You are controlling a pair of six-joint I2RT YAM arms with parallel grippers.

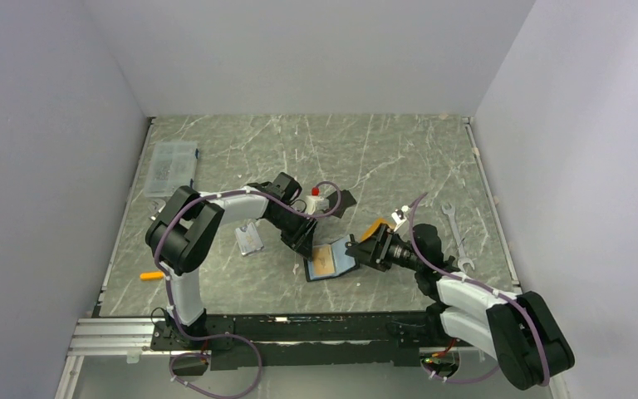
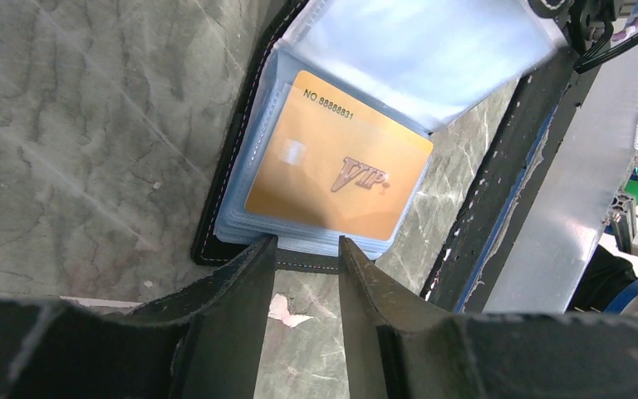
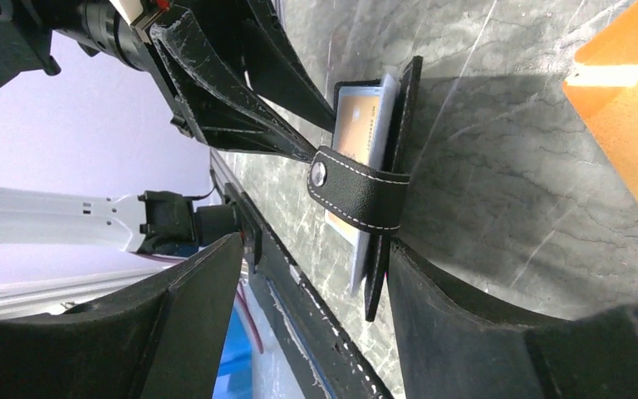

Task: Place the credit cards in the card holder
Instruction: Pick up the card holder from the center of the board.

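The card holder (image 1: 345,268) lies open on the table near the front middle. An orange-tan credit card (image 2: 341,170) marked VIP sits in its top clear pocket. My left gripper (image 2: 307,245) is open and empty, its fingertips (image 2: 262,249) at the wallet's near edge. My right gripper (image 3: 316,258) is open at the wallet's other side, one finger (image 3: 432,283) against the black cover (image 3: 399,125) by the snap tab (image 3: 357,195). A second orange-tan card (image 3: 631,100) lies loose on the table beside it, and shows in the top view (image 1: 375,226). A black flat card-like piece (image 1: 342,201) lies farther back.
A small clear sleeve (image 1: 249,239) lies left of the left gripper. A clear box of screws (image 1: 173,166) stands at the back left. A wrench (image 1: 457,237) lies on the right and a small orange object (image 1: 151,274) at the front left. A white red-capped item (image 1: 316,195) is behind the left wrist.
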